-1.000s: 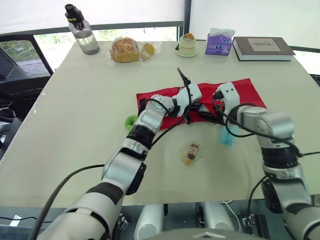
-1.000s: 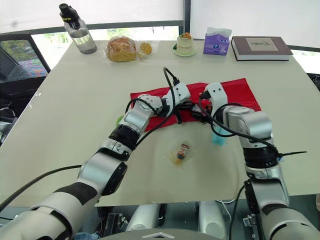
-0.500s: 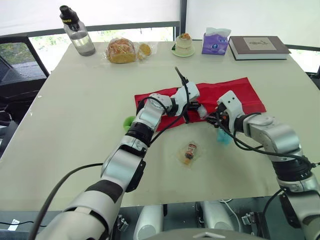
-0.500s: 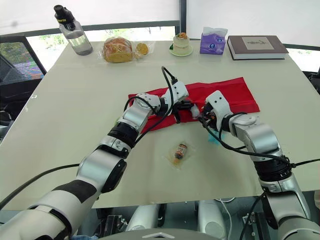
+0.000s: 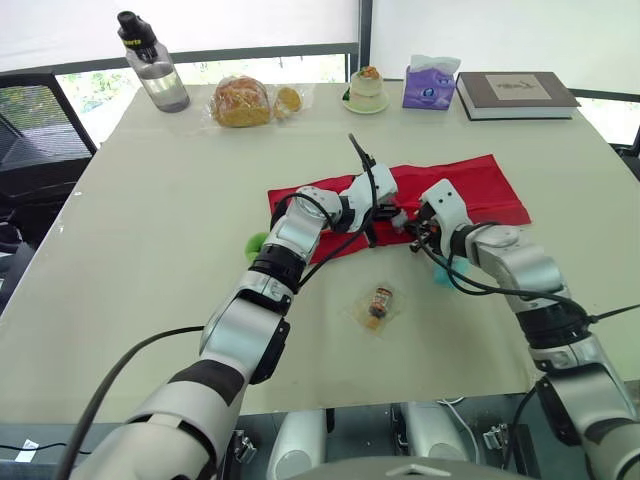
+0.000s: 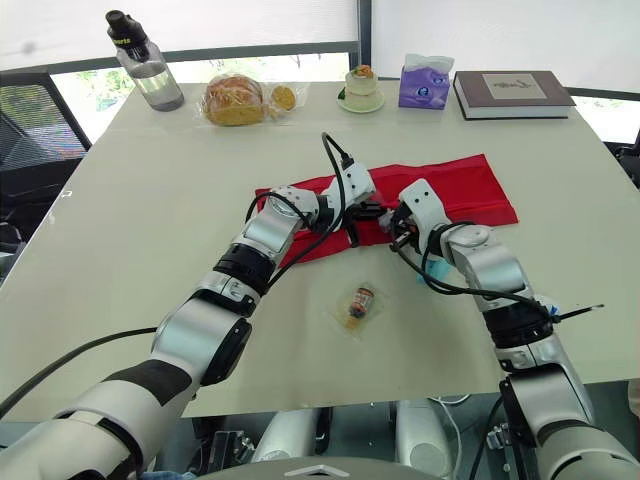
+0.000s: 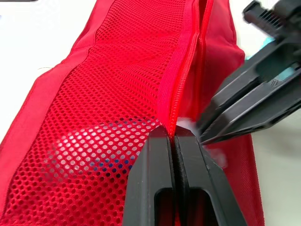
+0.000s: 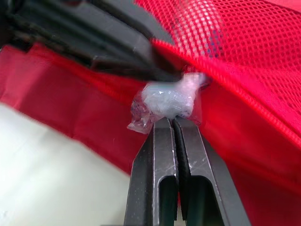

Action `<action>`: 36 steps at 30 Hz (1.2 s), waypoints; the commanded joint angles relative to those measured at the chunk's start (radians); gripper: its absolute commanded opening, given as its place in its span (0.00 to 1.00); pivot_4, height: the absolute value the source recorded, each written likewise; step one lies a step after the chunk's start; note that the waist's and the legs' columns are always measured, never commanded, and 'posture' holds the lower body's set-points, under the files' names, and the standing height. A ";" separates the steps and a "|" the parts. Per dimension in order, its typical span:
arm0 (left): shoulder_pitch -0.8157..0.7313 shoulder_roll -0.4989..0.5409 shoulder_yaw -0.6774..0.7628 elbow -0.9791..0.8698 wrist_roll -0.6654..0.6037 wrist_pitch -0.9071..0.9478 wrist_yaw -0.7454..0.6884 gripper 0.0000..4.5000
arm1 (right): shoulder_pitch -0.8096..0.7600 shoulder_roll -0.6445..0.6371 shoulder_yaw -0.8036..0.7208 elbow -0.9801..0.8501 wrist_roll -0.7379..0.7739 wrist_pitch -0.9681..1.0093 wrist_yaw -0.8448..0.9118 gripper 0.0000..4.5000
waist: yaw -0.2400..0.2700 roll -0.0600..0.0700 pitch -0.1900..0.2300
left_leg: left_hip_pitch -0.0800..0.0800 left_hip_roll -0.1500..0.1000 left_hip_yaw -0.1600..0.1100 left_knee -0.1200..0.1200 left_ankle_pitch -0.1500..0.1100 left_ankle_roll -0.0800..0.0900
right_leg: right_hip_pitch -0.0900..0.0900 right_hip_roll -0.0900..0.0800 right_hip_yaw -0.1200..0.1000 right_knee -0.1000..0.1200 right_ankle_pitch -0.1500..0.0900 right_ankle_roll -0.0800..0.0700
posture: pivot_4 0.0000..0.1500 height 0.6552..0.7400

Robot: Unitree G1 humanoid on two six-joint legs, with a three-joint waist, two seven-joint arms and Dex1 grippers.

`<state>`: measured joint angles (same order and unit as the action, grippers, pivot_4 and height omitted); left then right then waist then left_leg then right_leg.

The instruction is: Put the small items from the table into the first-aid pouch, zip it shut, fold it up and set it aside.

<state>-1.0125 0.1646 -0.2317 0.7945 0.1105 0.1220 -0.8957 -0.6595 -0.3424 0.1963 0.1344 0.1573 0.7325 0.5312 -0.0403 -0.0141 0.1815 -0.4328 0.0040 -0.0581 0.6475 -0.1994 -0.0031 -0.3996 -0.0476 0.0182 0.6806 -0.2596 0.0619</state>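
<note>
The soft red mesh first-aid pouch is spread on the table, its floppy zip edge pinched by the closed left gripper. At the opening a crinkly clear packet (light, slippery-looking) is nudged by the closed right gripper.

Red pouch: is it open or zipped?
Open: left gripper pinches the pouch's mesh edge; right gripper pushes a clear packet at the gap.

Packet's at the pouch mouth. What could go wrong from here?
1. The jaws of the right gripper touch only the edge of the clear packet; it could slip away outside the pouch.
2. The left gripper holds just the zipper lip, so the opening looks narrow; the packet may snag.
</note>
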 commanded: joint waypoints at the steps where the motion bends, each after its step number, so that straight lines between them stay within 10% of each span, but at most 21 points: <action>1: 0.005 -0.002 -0.001 -0.047 -0.018 -0.006 -0.018 0.00 | -0.038 0.022 -0.017 0.042 -0.017 -0.078 -0.010 0.02 | 0.000 0.000 0.000 | 0.000 0.000 0.000 0.000 0.000 0.000 | 0.000 0.000 0.000 0.000 0.000 0.000 | 1.00 1.00; 18: -0.014 0.043 0.012 -0.028 -0.006 -0.015 0.007 0.00 | -0.005 -0.005 -0.058 0.057 -0.043 -0.242 0.031 0.02 | 0.000 0.000 0.000 | 0.000 0.000 0.000 0.000 0.000 0.000 | 0.000 0.000 0.000 0.000 0.000 0.000 | 1.00 1.00; 28: -0.025 0.125 0.004 0.019 0.002 -0.069 -0.012 0.00 | 0.298 -0.169 -0.328 -0.391 0.237 -0.328 0.254 0.02 | 0.002 0.000 0.000 | 0.000 0.000 0.000 -0.001 0.000 0.000 | 0.000 0.000 0.000 -0.001 0.000 0.000 | 1.00 1.00; 36: -0.009 0.183 0.001 0.047 0.015 -0.118 -0.036 0.00 | 0.566 -0.439 -0.702 -0.343 0.471 -0.339 0.570 0.02 | 0.007 0.000 0.000 | 0.001 0.000 0.000 0.000 0.000 0.000 | 0.002 0.000 0.000 -0.002 0.000 0.000 | 1.00 1.00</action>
<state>-1.0122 0.3449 -0.2382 0.8460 0.1244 0.0269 -0.9315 -0.0968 -0.7620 -0.4461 -0.2047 0.5840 0.4021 1.0470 -0.0331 -0.0143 0.1816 -0.4315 0.0041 -0.0579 0.6476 -0.1995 -0.0030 -0.3969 -0.0477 0.0183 0.6789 -0.2597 0.0621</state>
